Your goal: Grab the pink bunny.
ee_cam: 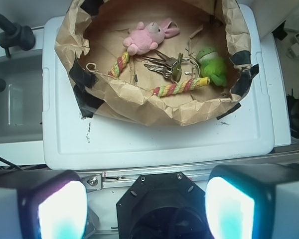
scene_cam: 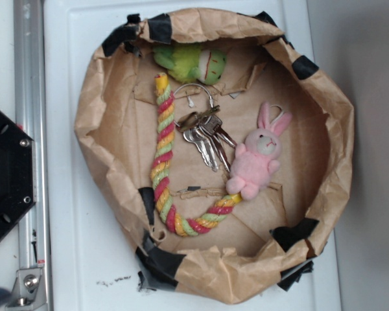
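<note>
Bunny (scene_cam: pixel 256 162) lies on its back inside the paper nest (scene_cam: pixel 340 129), right of centre in the exterior view, ears toward the rim, feet touching one end of the rope (scene_cam: pixel 163 162). Keys (scene_cam: pixel 204 133) sit just beside the bunny, between it and the rope's long run, ring up top, blades fanned toward the bunny's side; nearest blade looks to touch or nearly touch its arm, can't tell which. Rope curves along the nest floor from near the green toy (scene_cam: pixel 191 63) down and round to the bunny's feet. Green toy is tucked against the far wall, well apart from the bunny. Nest is crumpled brown paper with black tape patches (scene_cam: pixel 159 259) on the rim, walls raised all round, sitting on a white surface (scene_cam: pixel 84 259). Nothing covers the bunny from above; keys and rope crowd one side and the feet. Black hex base (scene_cam: pixel 6 175) and a metal rail (scene_cam: pixel 29 97) sit off the surface edge. Wrist view: pincer (ee_cam: pixel 144 209) pads wide apart, holding nothing, well back from the nest, with the bunny (ee_cam: pixel 145 36) at the far side beyond the rope (ee_cam: pixel 182 87) and keys (ee_cam: pixel 164 64); green toy (ee_cam: pixel 213 63) to the right.
</note>
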Motion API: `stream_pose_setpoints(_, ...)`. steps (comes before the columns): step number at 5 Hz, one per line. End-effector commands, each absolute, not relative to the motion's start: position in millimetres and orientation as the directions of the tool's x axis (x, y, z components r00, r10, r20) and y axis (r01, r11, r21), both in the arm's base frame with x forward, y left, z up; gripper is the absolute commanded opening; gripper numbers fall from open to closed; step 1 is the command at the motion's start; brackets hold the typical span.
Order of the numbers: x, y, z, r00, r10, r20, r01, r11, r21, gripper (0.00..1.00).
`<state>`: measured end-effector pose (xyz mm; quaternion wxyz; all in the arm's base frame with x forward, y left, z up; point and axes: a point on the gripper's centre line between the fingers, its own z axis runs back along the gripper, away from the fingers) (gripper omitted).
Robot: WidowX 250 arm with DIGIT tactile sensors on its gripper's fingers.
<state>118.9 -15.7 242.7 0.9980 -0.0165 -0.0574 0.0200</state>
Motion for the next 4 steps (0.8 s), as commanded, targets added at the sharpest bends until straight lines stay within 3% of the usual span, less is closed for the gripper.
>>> stream_pose_setpoints(1,118.9,-15.7,242.7,0.993,0.042,0.114,-0.038,0.999,-0.035,1.00)
stream_pose_setpoints(2,168.9,-12.9,211.4,0.982,0.143,0.125,-0.147,0.989,0.025,1.00)
stream_pose_setpoints(3,217.4,5.0,190.1,0.917,0.376,0.133,-0.369,0.927,-0.072,1.00)
stream_pose_setpoints(4,253.4,18.2,162.4,0.791,0.602,0.112,-0.581,0.795,-0.174,1.00)
